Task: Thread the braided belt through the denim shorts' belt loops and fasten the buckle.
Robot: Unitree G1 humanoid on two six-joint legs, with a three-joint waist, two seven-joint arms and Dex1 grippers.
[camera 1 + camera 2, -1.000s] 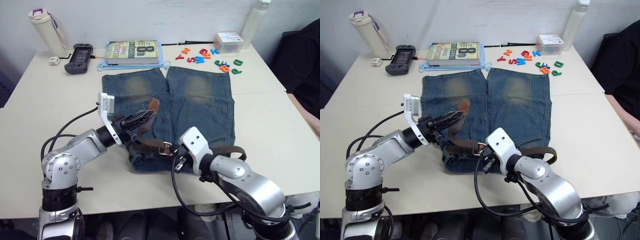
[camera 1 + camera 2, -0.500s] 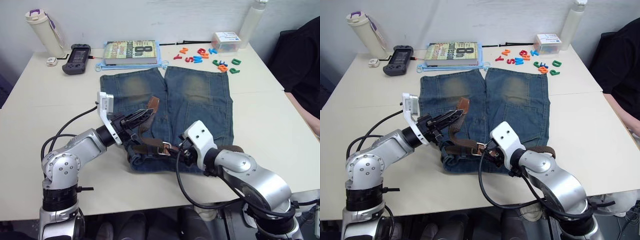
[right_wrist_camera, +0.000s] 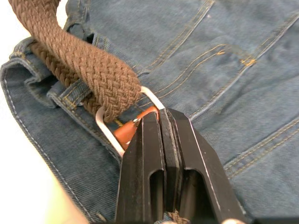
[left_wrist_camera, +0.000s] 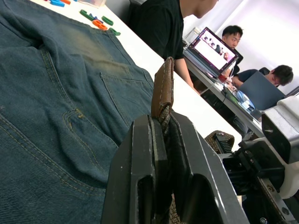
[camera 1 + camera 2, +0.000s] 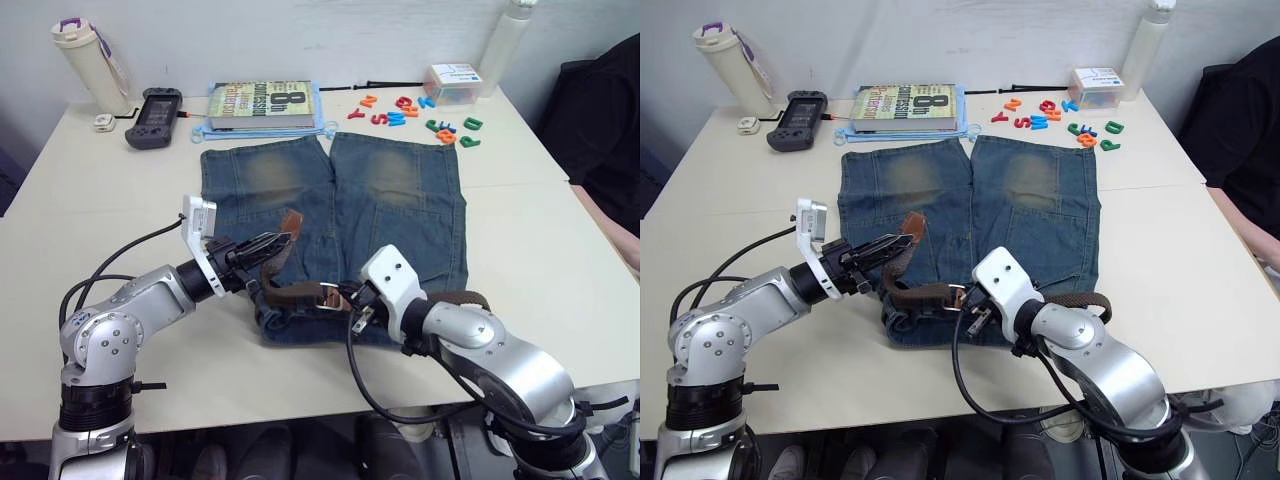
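The denim shorts (image 5: pixel 400 200) lie flat on the table, waistband toward me. The braided belt (image 5: pixel 292 294) runs along the waistband and under a belt loop (image 3: pixel 74 92); its other stretch sticks out on the right (image 5: pixel 468 298). My left gripper (image 5: pixel 266 249) is shut on the belt just below its tan tip (image 4: pixel 163 88), holding it up over the left leg. My right gripper (image 5: pixel 352 300) is shut on the buckle (image 3: pixel 152 98), a silver frame with the braided strap passing through it.
At the table's far side are a book (image 5: pixel 263 103), a game controller (image 5: pixel 153 103), a flask (image 5: pixel 85 50), coloured letters (image 5: pixel 410 112), a small box (image 5: pixel 452 82) and a white bottle (image 5: pixel 505 40). A person in black (image 5: pixel 610 130) sits to the right.
My left gripper has drawn back to the left and lower, taking the tan tip with it. The right gripper stays shut on the buckle at the waistband.
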